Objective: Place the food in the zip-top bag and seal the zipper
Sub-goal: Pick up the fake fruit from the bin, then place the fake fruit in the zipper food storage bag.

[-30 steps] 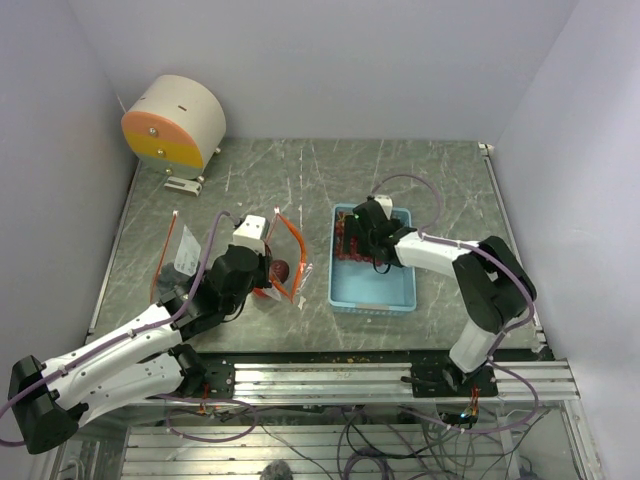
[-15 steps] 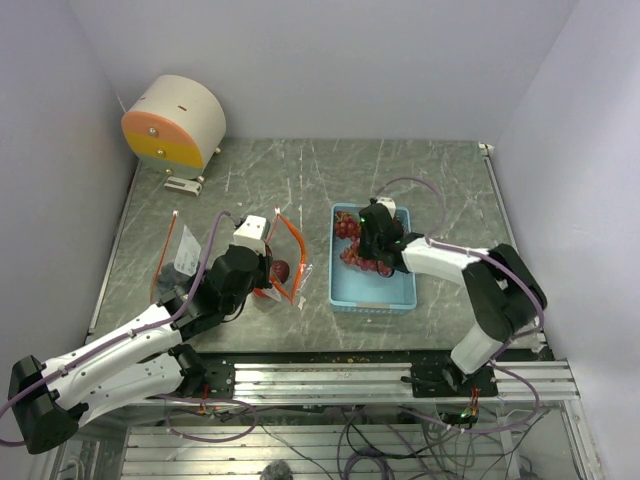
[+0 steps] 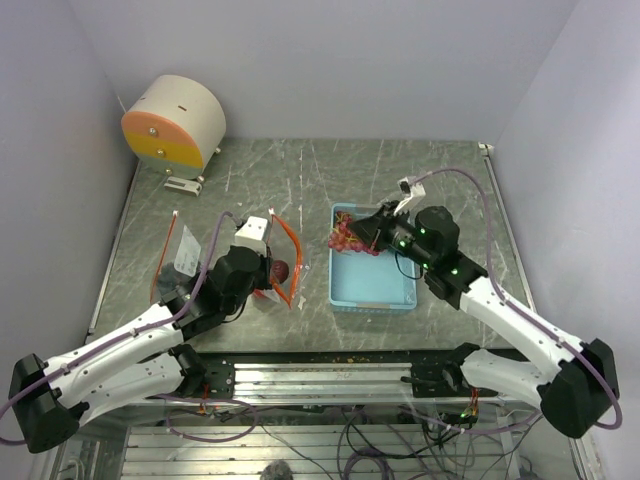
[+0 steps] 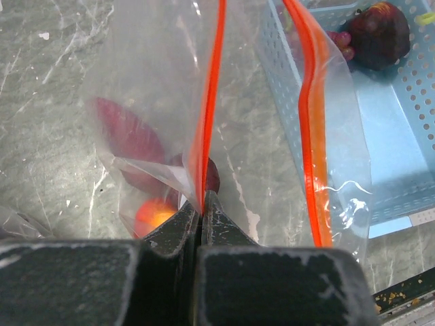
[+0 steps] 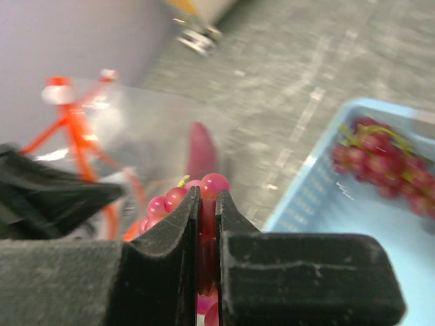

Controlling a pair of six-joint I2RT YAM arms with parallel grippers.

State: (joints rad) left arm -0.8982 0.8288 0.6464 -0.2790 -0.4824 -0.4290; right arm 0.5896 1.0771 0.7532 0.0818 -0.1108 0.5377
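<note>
Your right pincer is clenched on a cluster of red berries, which poke out above and below its tips. Beneath it and to its right is the blue tray; the pincer sits over the tray's far left corner. A second berry cluster lies in the tray to the pincer's right. Ahead and to its left is the zip-top bag.

Your left pincer is clamped on one strip of the zipper. The other strip runs apart to its right, so the mouth gapes. Just left of the tips, red fruit lies inside the bag, which rests on the tabletop.
</note>
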